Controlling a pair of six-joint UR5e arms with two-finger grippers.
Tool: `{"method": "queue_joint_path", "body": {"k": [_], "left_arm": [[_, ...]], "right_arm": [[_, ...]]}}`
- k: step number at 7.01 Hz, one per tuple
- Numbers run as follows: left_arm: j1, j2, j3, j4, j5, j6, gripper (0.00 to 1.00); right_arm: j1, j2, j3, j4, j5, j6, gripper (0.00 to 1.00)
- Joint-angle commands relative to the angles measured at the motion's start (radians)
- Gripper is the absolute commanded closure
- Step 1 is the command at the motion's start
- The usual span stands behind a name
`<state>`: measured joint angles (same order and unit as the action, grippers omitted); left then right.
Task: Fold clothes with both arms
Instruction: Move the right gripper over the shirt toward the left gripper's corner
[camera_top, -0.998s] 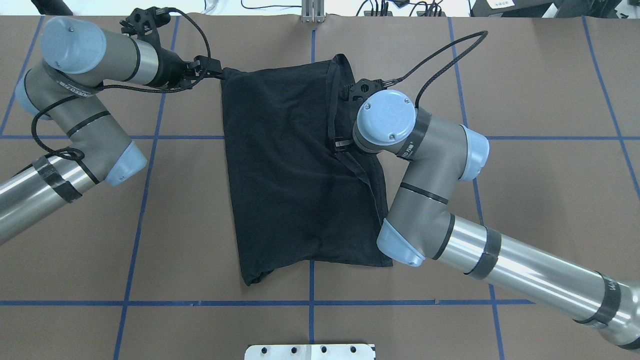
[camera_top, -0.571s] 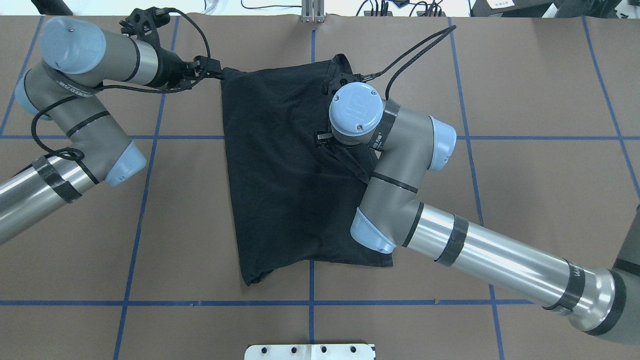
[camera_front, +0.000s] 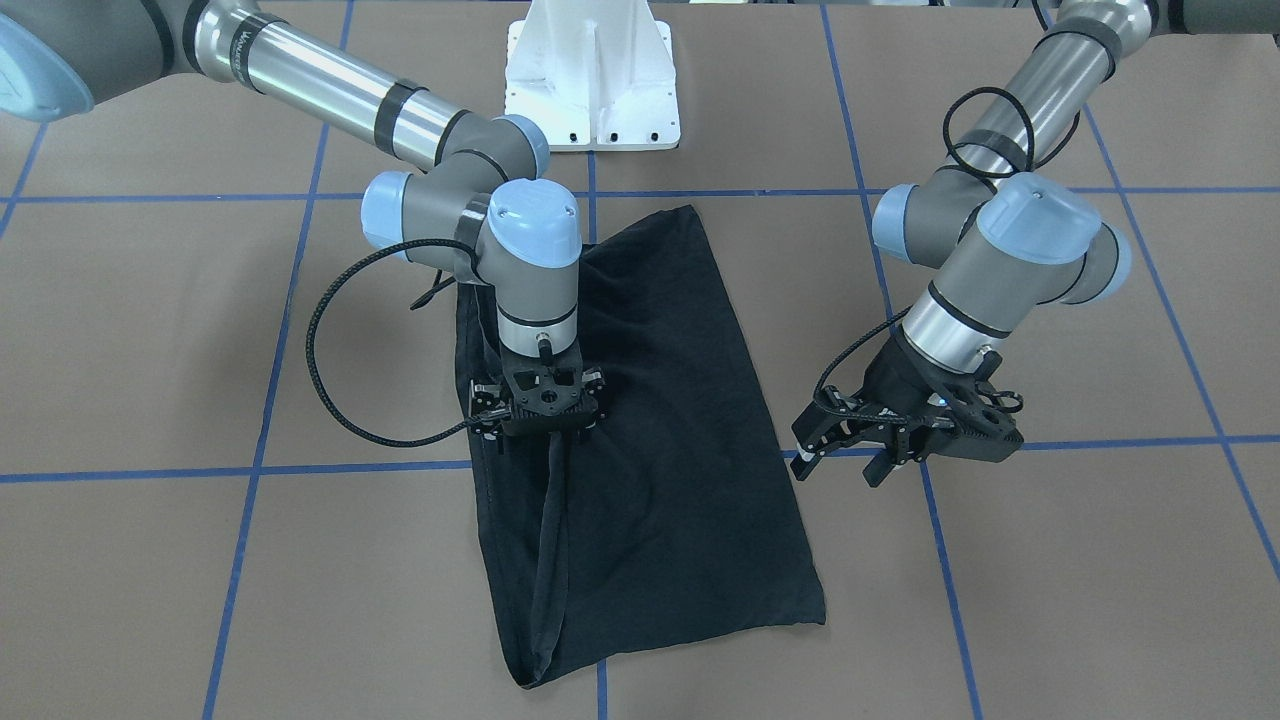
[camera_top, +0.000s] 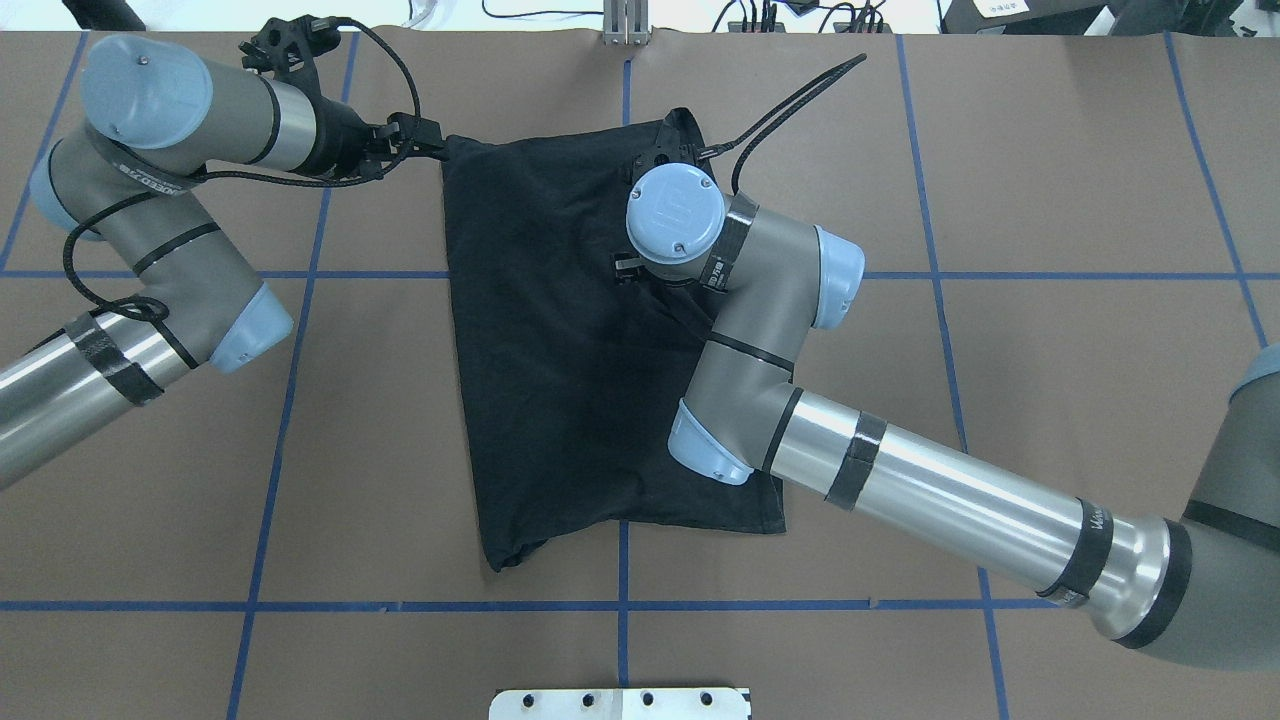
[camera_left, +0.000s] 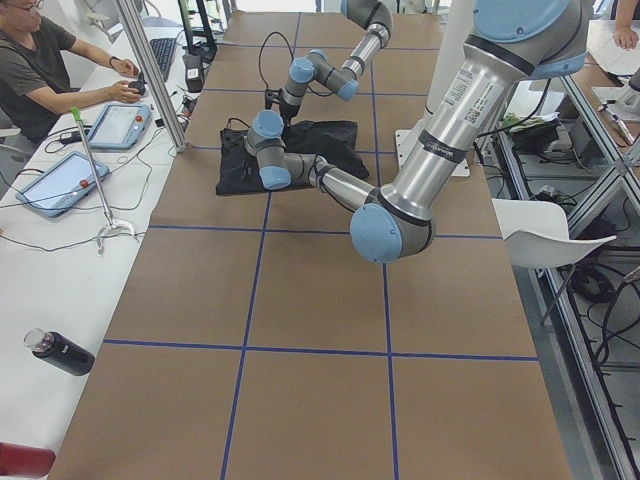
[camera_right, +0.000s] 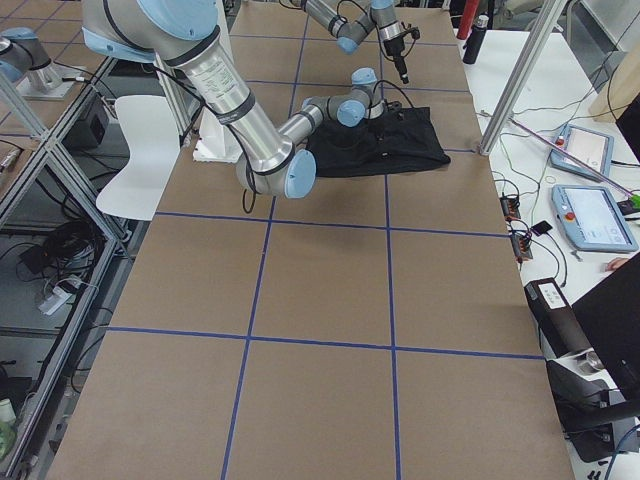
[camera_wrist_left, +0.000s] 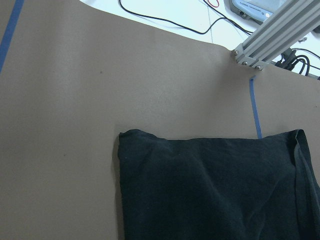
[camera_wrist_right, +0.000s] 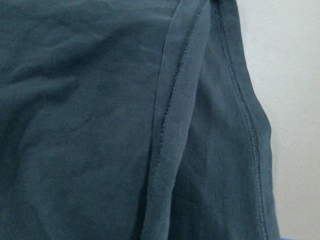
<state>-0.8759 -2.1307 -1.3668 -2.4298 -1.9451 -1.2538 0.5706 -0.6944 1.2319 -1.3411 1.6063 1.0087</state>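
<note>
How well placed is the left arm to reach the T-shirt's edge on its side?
Probably yes. The left gripper hovers, jaws open, just off that edge of the black T-shirt, with only bare table between. The right gripper sits over the opposite side, so it should not block the way.

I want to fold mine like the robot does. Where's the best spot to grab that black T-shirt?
Pinch the folded-over hem strip along the black T-shirt, on the robot's right edge, coming straight down from above. The rest lies flat on the table; that doubled ridge likely gives something to catch.
</note>
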Motion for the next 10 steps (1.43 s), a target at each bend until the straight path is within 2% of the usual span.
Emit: {"method": "queue_joint_path", "body": {"k": [1,4,7,10], "left_arm": [[0.000,0.000,0.000,0.000,0.000,0.001,0.00],[0.002,0.000,0.000,-0.002,0.000,-0.001,0.00],[0.003,-0.002,-0.003,-0.003,0.000,-0.007,0.00],[0.005,-0.002,-0.006,-0.003,0.000,-0.010,0.00]], "right_arm": [[0.000,0.004,-0.017,0.010,0.001,-0.007,0.00],[0.005,-0.037,-0.009,0.010,0.012,-0.016,0.00],[0.052,-0.108,0.059,0.010,0.066,-0.062,0.00],[0.080,-0.135,0.060,0.014,0.078,-0.113,0.00]]}}
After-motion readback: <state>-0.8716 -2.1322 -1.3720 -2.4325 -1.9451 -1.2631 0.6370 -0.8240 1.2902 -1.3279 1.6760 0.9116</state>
